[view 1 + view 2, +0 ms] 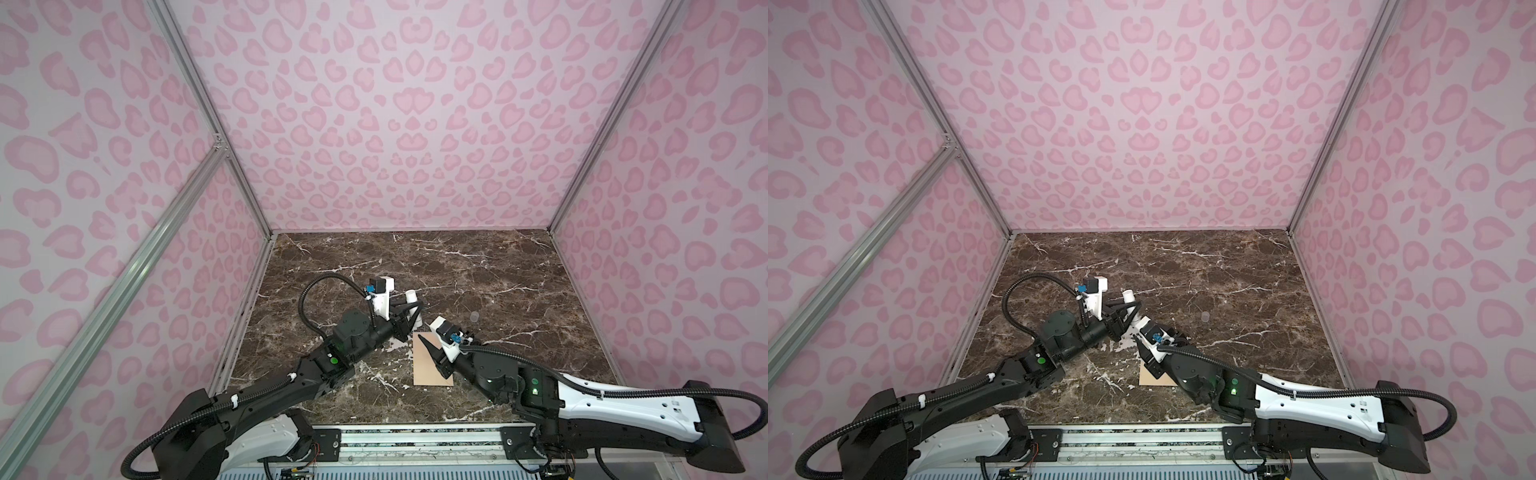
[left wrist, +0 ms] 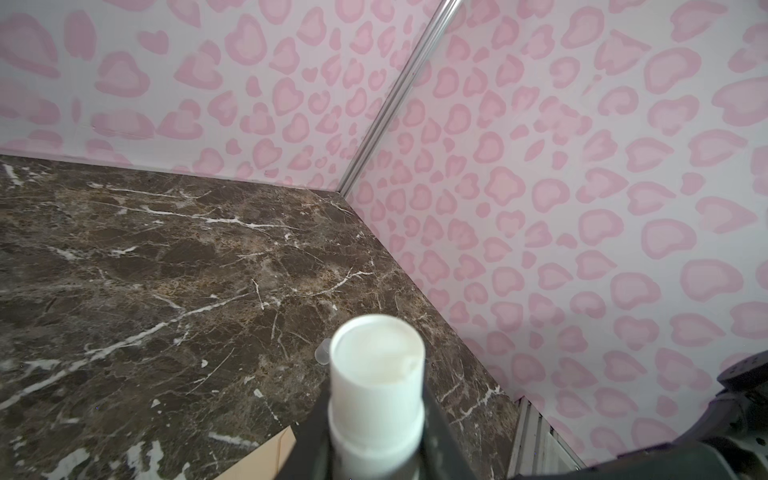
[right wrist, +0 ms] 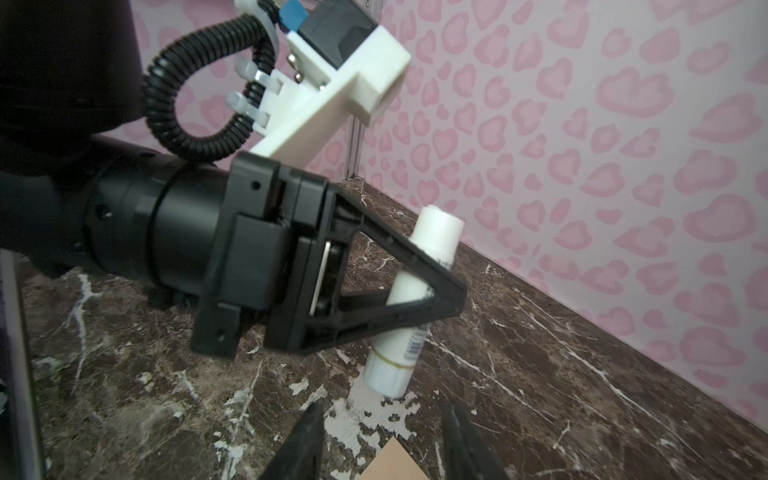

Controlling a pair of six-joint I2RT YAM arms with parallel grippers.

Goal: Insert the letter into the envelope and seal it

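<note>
The peach-tan envelope (image 1: 428, 372) (image 1: 1152, 379) lies flat on the marble table, near the front middle. One of its corners shows in the right wrist view as the envelope (image 3: 392, 461). The letter is hidden in every view. My right gripper (image 1: 427, 334) (image 3: 386, 428) hovers open over the envelope's far end, with nothing between its fingers. My left gripper (image 1: 417, 308) (image 2: 376, 440) is just beyond that end, shut on a white glue stick (image 1: 411, 297) (image 1: 1128, 296) (image 2: 378, 365) (image 3: 432, 237). The stick is tilted, its lower end well above the table.
A small clear cap (image 1: 473, 316) (image 1: 1205, 316) (image 2: 322, 353) lies on the marble right of both grippers. Pink patterned walls with metal corner posts (image 1: 582, 166) enclose the table on three sides. White smears (image 3: 370, 407) mark the marble under the stick.
</note>
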